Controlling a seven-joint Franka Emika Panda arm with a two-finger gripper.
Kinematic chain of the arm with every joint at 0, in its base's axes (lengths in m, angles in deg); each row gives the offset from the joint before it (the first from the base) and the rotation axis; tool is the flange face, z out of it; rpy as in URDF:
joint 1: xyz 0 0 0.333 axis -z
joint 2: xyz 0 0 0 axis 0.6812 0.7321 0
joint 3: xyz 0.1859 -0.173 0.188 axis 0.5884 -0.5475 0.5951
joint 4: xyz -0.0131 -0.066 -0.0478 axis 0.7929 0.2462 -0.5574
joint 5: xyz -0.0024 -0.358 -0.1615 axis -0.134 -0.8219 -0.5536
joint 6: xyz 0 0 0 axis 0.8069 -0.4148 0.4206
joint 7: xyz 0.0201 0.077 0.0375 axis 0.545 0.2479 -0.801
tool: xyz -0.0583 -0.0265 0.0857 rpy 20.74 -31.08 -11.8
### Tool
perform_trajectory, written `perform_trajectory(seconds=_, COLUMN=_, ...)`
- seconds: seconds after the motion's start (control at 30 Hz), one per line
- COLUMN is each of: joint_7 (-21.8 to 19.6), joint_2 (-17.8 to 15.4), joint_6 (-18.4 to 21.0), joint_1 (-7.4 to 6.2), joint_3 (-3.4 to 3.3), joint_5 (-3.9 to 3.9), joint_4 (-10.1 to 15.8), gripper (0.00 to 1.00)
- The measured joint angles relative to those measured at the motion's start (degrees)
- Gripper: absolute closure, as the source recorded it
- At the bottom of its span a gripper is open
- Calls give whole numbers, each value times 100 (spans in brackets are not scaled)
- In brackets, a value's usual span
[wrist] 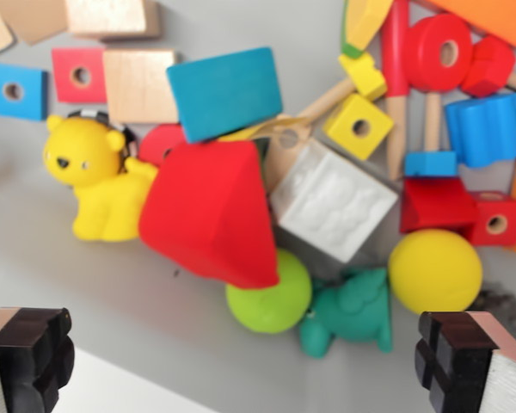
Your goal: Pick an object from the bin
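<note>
- The jaws are being held wide apart, with one black fingertip (30, 353) being shown at the wrist view's lower left corner and the other at the lower right; nothing is being gripped between them.
- The gripper (241, 361) is being kept above the grey bin floor (112, 292), clear of the toys.
- A red block (211, 215) is being seen near the middle of the pile, tilted, with a blue block (225, 92) lying against its top.
- A green ball (271, 301) is being partly covered by the red block's lower edge.
- A yellow bear (99, 181) is being shown just to the left of the red block, touching it.
- A white cube (334, 200) is being seen to the right of the red block, with a teal animal (353, 314) below it.
- A yellow ball (434, 271) is being shown beside the teal animal, to its right.
- Further coloured pieces are being seen crowded along the top, somewhat blurred.
</note>
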Motion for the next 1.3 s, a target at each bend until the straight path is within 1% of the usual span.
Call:
perform_trajectory(seconds=0.13, joint_7=193, joint_2=-231, joint_6=-78, joint_1=-48, joint_3=-30, joint_5=0, joint_4=301, gripper=0)
perform_trajectory(seconds=0.23, joint_7=227, joint_2=-209, joint_6=-221, joint_1=-58, joint_3=-34, joint_5=0, joint_4=374, gripper=0)
perform_trajectory(seconds=0.4, joint_7=238, joint_2=290, joint_6=-687, joint_1=-58, joint_3=-37, joint_5=0, joint_4=415, gripper=0)
perform_trajectory(seconds=0.73, joint_7=241, joint_2=953, joint_6=-1471, joint_1=-58, joint_3=-37, joint_5=0, joint_4=515, gripper=0)
perform_trajectory(seconds=0.9, joint_7=242, joint_2=1365, joint_6=-1888, joint_1=-58, joint_3=-37, joint_5=0, joint_4=527, gripper=0)
perform_trajectory(seconds=1.13, joint_7=243, joint_2=1821, joint_6=-2353, joint_1=-58, joint_3=-37, joint_5=1, joint_4=527, gripper=0)
perform_trajectory(seconds=1.3, joint_7=243, joint_2=2088, joint_6=-2609, joint_1=-58, joint_3=-37, joint_5=1, joint_4=521, gripper=0)
